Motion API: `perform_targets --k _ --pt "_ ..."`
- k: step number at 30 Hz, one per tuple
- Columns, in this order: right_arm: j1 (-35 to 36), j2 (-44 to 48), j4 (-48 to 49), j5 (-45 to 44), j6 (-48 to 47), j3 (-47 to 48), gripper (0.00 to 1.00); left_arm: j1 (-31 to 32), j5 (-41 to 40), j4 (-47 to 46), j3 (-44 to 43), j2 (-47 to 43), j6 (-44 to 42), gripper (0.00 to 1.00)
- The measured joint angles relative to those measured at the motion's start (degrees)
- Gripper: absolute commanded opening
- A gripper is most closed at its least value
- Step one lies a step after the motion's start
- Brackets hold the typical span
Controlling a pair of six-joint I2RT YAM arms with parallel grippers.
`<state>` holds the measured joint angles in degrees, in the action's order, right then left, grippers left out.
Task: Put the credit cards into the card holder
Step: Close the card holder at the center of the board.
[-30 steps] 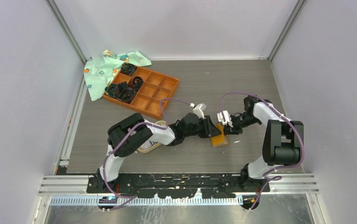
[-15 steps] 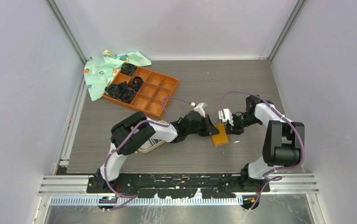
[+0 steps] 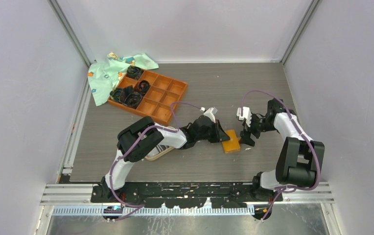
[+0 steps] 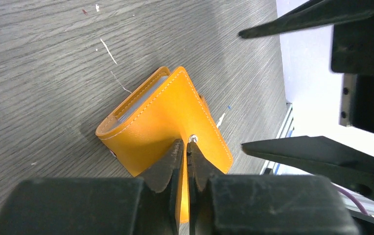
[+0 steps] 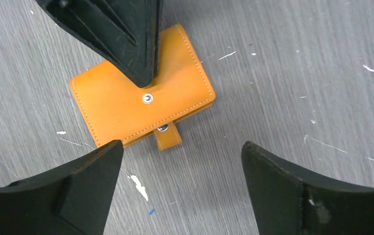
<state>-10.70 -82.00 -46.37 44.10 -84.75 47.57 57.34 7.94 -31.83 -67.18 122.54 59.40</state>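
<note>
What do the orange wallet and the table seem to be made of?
The card holder looks like smooth orange leather or imitation, judging by its stitched edges and metal snap. The table looks like grey wood-grain laminate, matte and scuffed; real wood cannot be excluded.

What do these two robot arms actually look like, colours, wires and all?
The left arm and right arm are black and white jointed segments, each trailing a thin purple cable. The left gripper and right gripper each have two black wedge fingers tapering to points.

Right tool (image 5: 182,143) pulled back rightward off card holder (image 5: 126,98)
</note>
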Motion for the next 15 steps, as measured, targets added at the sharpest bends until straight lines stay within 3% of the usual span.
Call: perform_targets --k 7,12,15 --pt "-1.53 4.68 -5.25 5.62 11.78 5.31 0.99 0.02 0.22 0.50 -0.31 -0.09 -1.42 0.11" --pt "-1.53 4.39 -14.38 9.49 9.88 9.55 0.99 0.13 0.28 0.90 -0.31 -0.42 -3.19 0.11" --pt "-1.51 5.57 -11.67 7.76 8.11 4.98 1.00 0.13 0.72 0.83 -0.31 -0.48 -4.37 0.11"
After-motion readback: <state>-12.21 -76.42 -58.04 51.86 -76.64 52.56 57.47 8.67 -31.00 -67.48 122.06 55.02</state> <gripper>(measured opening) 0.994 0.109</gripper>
